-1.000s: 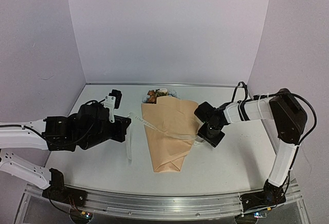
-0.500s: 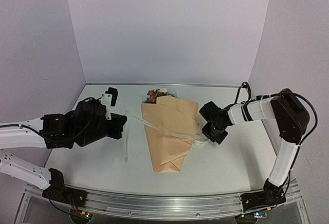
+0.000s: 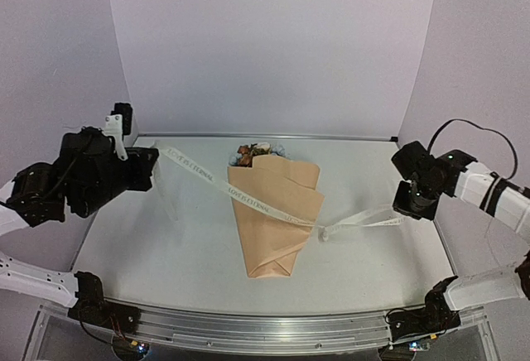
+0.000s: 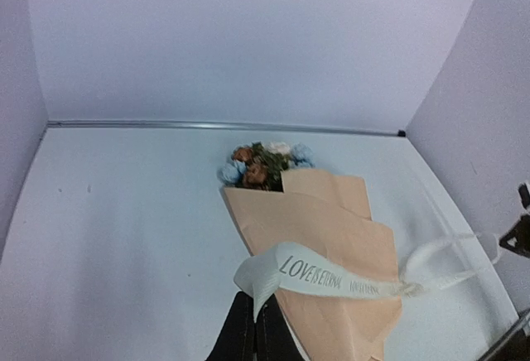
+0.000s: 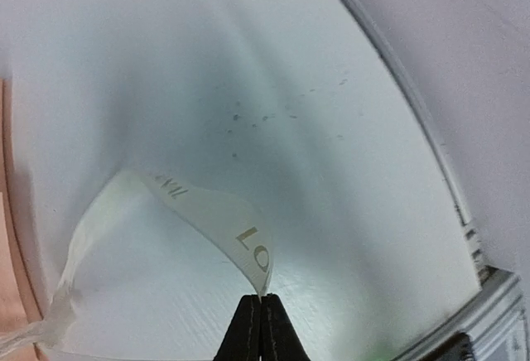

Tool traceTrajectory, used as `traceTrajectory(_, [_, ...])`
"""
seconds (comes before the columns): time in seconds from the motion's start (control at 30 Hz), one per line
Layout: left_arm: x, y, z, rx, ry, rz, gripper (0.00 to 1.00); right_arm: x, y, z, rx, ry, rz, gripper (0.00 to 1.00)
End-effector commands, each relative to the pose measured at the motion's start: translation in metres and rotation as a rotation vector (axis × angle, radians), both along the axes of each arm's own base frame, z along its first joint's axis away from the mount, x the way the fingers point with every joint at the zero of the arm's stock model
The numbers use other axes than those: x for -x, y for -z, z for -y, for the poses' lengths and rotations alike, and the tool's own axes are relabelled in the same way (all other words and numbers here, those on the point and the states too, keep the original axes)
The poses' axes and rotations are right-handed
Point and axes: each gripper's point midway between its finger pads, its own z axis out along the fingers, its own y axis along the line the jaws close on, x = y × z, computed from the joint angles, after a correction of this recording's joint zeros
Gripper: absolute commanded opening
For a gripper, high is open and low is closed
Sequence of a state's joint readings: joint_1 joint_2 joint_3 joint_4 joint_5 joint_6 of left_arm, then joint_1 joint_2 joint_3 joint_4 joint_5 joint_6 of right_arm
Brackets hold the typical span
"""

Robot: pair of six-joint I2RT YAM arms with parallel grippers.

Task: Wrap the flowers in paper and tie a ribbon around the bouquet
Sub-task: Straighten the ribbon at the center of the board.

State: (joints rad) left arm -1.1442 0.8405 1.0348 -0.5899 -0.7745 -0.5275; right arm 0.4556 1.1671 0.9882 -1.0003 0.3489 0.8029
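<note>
- Top external view: the bouquet [image 3: 273, 220] lies flat at the middle of the table [image 3: 166, 253]; its wide end points to 12 o'clock and its folded tip to 6.
- I see the flowers [image 3: 255, 153] poking out of the paper [image 3: 286, 187] at 12; rust-brown, white and pale-blue heads sit against the sheet's upper edge.
- The ribbon [image 3: 195, 168] comes in from 10 o'clock and slants across the front of the cone; it bunches at the cone's 4 o'clock edge, then runs on toward 3 as pale strands.
- The left gripper [image 3: 154, 162] sits out at 10 o'clock, well apart from the bouquet and raised off the table; it is clenched on the ribbon's end.
- On the left wrist view its fingers [image 4: 240, 336] are pressed together; the ribbon rises from between them, lettered face up, and leads over the cone.
- The right gripper [image 3: 404, 209] is out at 3 o'clock, near the side wall and well apart from the bouquet; it grasps the ribbon's other end.
- On the right wrist view the fingertips [image 5: 247, 328] meet on the printed strip; it arcs away toward 9 o'clock, down to the paper's edge.
</note>
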Motion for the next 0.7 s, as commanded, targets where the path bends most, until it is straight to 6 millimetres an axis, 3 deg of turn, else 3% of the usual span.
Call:
traceTrajectory(0.0, [0.002, -0.037, -0.091, -0.041, -0.356, 0.079, 0.0, 0.038, -0.04, 0.049, 0.226, -0.122, -0.079, 0.0])
traceTrajectory(0.17, [0.014, -0.051, -0.142, -0.051, -0.531, 0.123, 0.0, 0.052, -0.08, 0.064, 0.271, -0.177, -0.067, 0.0])
traceTrajectory(0.33, [0.021, -0.037, -0.163, -0.071, -0.621, 0.121, 0.0, 0.061, -0.075, 0.067, 0.283, -0.201, -0.12, 0.0])
traceTrajectory(0.43, [0.023, -0.013, -0.168, -0.088, -0.649, 0.088, 0.0, 0.064, -0.063, 0.068, 0.284, -0.199, -0.173, 0.0])
traceTrajectory(0.67, [0.025, 0.069, -0.172, -0.089, -0.73, -0.08, 0.0, 0.071, -0.032, 0.061, 0.264, -0.227, -0.37, 0.0])
